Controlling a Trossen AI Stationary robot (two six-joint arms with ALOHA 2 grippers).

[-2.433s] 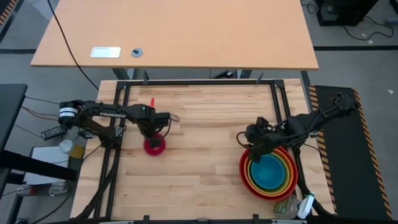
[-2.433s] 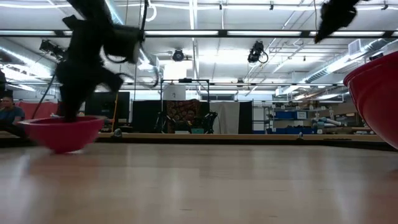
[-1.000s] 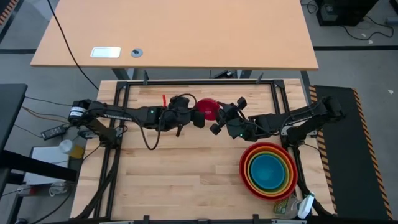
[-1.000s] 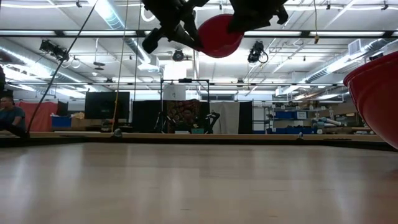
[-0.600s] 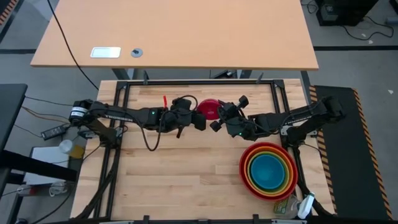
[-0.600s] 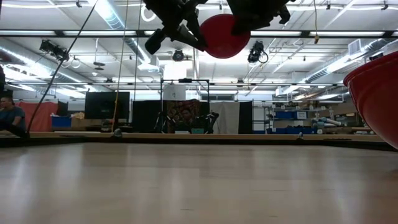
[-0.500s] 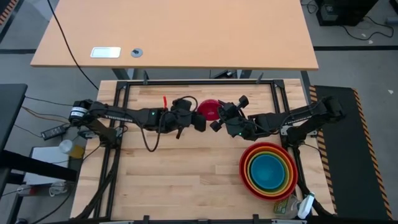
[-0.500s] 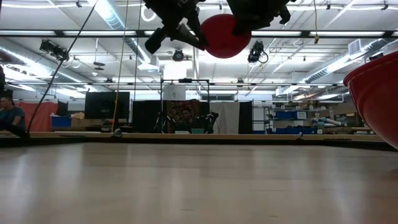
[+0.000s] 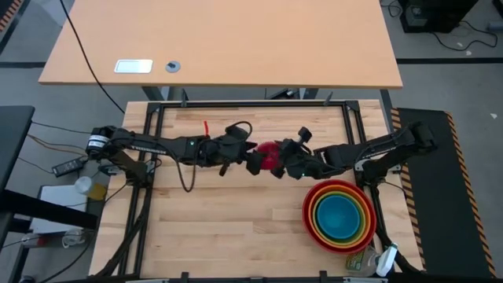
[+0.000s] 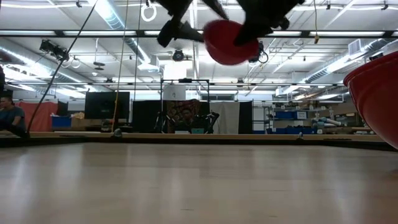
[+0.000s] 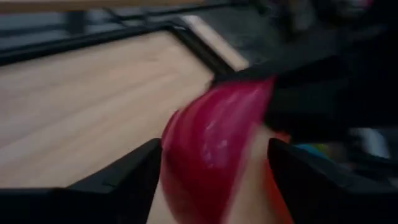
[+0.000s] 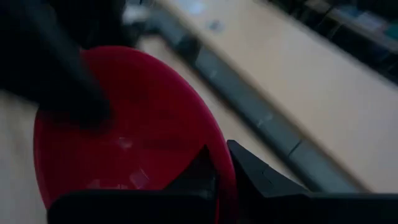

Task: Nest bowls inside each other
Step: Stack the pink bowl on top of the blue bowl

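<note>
The magenta-pink bowl [image 9: 267,156] hangs in the air above the middle of your desk [image 9: 236,228], tipped on its side and glossy, between both arms, which reach inward nearly level from opposite sides. Your right end effector [image 9: 280,165] is pinched tight on the bowl's rim, while your left end effector [image 9: 253,159] stands with fingers spread wide around the bowl's outside. The red, orange, lime green and blue bowls [image 9: 339,216] sit nested by the desk's right edge.
</note>
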